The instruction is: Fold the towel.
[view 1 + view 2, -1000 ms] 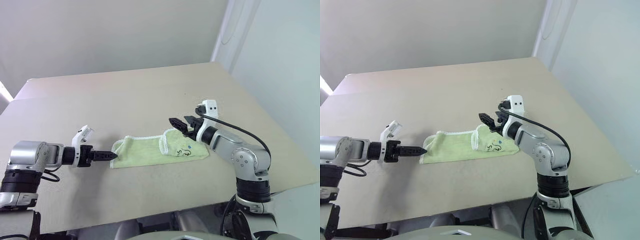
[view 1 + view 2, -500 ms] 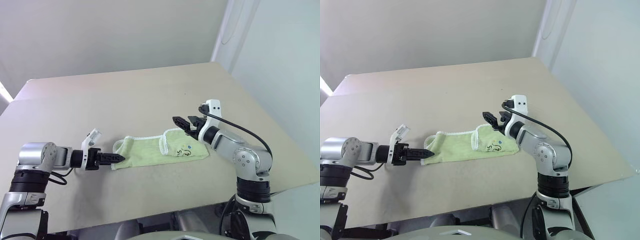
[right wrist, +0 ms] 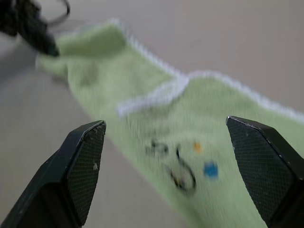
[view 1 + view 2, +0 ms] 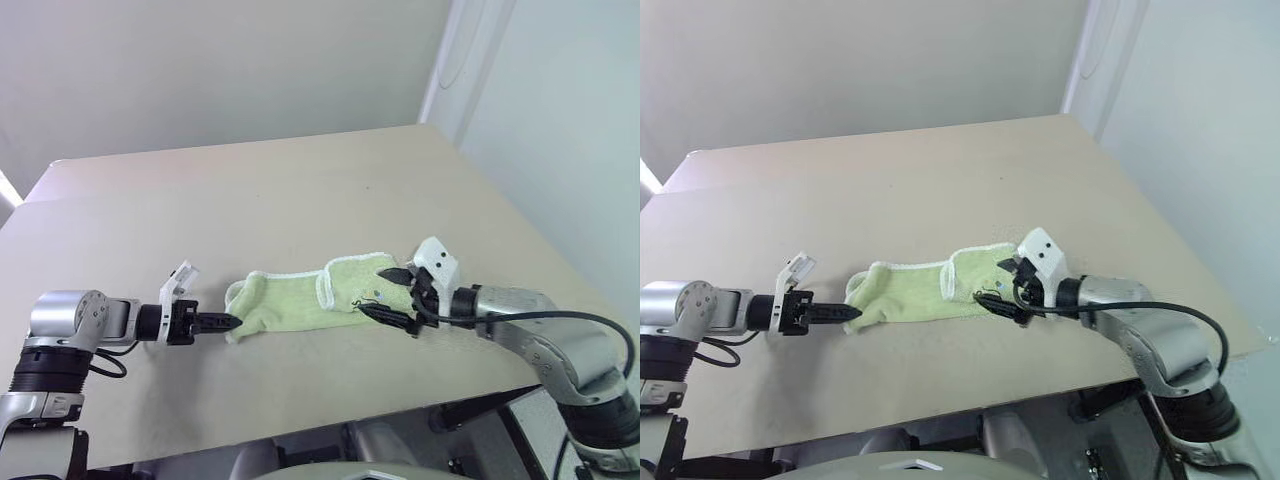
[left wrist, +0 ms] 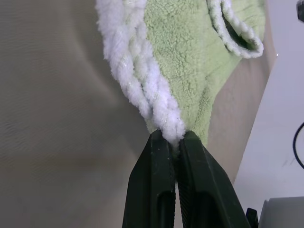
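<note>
The pale lime-green towel (image 4: 295, 300) lies folded in a long strip on the tan table (image 4: 300, 190), with white edging and a small dark printed mark (image 3: 183, 175) near its right end. My left gripper (image 4: 228, 322) is shut on the towel's left end, and the left wrist view shows its fingers (image 5: 156, 190) pinching the bunched white edging (image 5: 142, 90). My right gripper (image 4: 374, 290) is open at the towel's right end, its fingers (image 3: 85, 161) standing apart on either side of the printed mark with nothing between them but cloth below.
The table's front edge (image 4: 330, 425) runs close under both arms and its right edge (image 4: 540, 260) lies beyond the right arm. A pale wall (image 4: 200, 70) stands behind the table. A black cable (image 4: 570, 320) loops along the right forearm.
My left gripper closed on the towel's left edge. My right arm drew back toward the table's front edge and rolled, so its open fingers now reach over the towel's right end from the right side.
</note>
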You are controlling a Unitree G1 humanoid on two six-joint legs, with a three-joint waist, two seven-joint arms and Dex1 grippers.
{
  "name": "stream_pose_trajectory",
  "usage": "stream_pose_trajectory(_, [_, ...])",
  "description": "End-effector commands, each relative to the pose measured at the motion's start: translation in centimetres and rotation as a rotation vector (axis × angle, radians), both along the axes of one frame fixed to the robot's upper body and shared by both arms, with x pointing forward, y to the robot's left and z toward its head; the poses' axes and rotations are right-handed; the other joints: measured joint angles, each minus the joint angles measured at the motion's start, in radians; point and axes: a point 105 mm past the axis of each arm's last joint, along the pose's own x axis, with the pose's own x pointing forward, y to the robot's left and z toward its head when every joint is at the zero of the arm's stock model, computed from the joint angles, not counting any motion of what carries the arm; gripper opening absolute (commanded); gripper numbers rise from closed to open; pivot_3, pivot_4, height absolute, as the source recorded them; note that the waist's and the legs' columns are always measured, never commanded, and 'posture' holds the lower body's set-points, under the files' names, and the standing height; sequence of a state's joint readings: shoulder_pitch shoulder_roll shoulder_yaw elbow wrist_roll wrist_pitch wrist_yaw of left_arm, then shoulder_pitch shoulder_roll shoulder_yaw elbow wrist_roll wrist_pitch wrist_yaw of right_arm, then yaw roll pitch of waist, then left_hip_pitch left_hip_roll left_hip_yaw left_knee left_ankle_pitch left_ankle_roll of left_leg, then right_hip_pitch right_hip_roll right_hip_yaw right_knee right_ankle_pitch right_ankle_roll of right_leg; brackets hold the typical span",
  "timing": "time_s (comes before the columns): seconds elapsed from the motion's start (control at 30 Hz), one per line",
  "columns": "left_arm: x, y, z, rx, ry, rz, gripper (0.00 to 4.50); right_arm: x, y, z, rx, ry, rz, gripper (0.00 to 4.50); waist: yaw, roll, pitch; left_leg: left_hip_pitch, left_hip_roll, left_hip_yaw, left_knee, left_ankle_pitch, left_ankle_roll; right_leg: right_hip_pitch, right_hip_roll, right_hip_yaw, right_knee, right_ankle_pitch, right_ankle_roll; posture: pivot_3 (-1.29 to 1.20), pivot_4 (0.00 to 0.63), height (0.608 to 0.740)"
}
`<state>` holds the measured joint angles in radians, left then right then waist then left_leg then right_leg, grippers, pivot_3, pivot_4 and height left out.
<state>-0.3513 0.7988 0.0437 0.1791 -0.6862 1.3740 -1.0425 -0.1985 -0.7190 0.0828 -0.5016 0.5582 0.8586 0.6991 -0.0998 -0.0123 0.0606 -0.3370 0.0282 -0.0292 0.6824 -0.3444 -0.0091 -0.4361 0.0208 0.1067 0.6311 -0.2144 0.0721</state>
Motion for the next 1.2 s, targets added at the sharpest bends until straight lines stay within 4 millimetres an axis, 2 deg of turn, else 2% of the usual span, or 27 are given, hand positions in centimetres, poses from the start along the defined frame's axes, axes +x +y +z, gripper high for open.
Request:
stream_pose_trajectory(0.03, [0.6, 1.0, 1.9, 0.019, -0.058, 0.002, 0.19, 0.0, -0.1, 0.9, -0.01, -0.064, 0.04, 4.26, 0.001, 0.0, 0.0, 0.0, 0.0, 0.0, 0.0, 0.0, 0.0, 0.0, 0.0, 0.0, 0.0, 0.0, 0.0, 0.0, 0.0, 0.712])
stream_pose_trajectory(0.33, [1.2, 6.2, 4.7, 0.108, -0.098, 0.092, 0.19, -0.4, -0.5, 0.3, -0.043, -0.083, 0.054, 4.26, 0.001, -0.003, 0.002, -0.001, 0.0, 0.001, 0.0, 0.0, 0.0, -0.002, 0.0, 0.0, 0.0, 0.0, 0.0, 0.0, 0.0, 0.712])
stream_pose_trajectory(0.5, [0.9, 6.0, 6.4, 0.123, -0.126, 0.021, 0.19, -0.4, -0.3, 0.0, -0.08, -0.106, 0.08, 4.26, 0.006, -0.004, 0.002, -0.002, 0.0, 0.0, -0.001, 0.0, 0.0, -0.003, 0.0, 0.0, 0.0, 0.0, -0.001, 0.0, 0.0, 0.712])
stream_pose_trajectory(0.6, [1.6, 4.9, 7.8, 0.109, -0.175, -0.025, 0.19, -0.3, -0.1, -0.2, -0.084, -0.108, 0.086, 4.26, 0.006, -0.005, 0.002, -0.002, 0.0, 0.001, 0.0, 0.0, 0.0, -0.003, 0.0, 0.0, 0.0, 0.0, -0.001, 0.0, 0.0, 0.712])
stream_pose_trajectory(0.77, [2.4, 2.0, 9.7, 0.081, -0.253, -0.162, 0.19, -0.3, 0.1, -0.5, -0.094, -0.108, 0.091, 4.26, 0.006, -0.006, 0.003, -0.002, 0.0, 0.001, 0.0, 0.0, 0.0, -0.002, 0.0, 0.0, 0.0, 0.0, -0.001, 0.0, 0.0, 0.712])
stream_pose_trajectory(0.87, [2.8, 0.5, 9.5, 0.105, -0.271, -0.256, 0.19, -0.1, -0.1, -0.8, -0.112, -0.11, 0.074, 4.26, 0.004, -0.006, 0.003, -0.002, 0.0, 0.001, 0.0, 0.0, 0.0, -0.002, 0.0, 0.0, 0.0, 0.0, -0.001, 0.0, 0.0, 0.712])
stream_pose_trajectory(0.97, [3.7, -1.5, 10.1, 0.076, -0.293, -0.33, 0.19, -0.1, -0.2, -1.0, -0.128, -0.113, 0.063, 4.26, 0.007, -0.007, 0.003, -0.002, 0.0, 0.001, 0.0, 0.0, 0.0, -0.002, 0.0, 0.0, 0.0, 0.0, -0.001, 0.0, 0.0, 0.712])
stream_pose_trajectory(1.1, [5.4, -5.0, 11.0, 0.053, -0.354, -0.468, 0.19, -0.2, -0.5, -0.9, -0.124, -0.12, 0.029, 4.26, 0.022, -0.008, 0.003, -0.002, -0.001, 0.001, 0.001, 0.0, 0.0, -0.001, 0.0, 0.001, 0.0, 0.0, -0.001, 0.0, 0.0, 0.712])
stream_pose_trajectory(1.2, [5.9, -7.2, 11.0, 0.04, -0.373, -0.577, 0.19, -0.4, -0.5, -1.0, -0.122, -0.12, 0.006, 4.26, 0.03, -0.008, 0.003, -0.002, -0.001, 0.001, 0.001, 0.0, 0.0, -0.001, 0.0, 0.001, 0.0, 0.0, -0.001, 0.0, 0.0, 0.712])
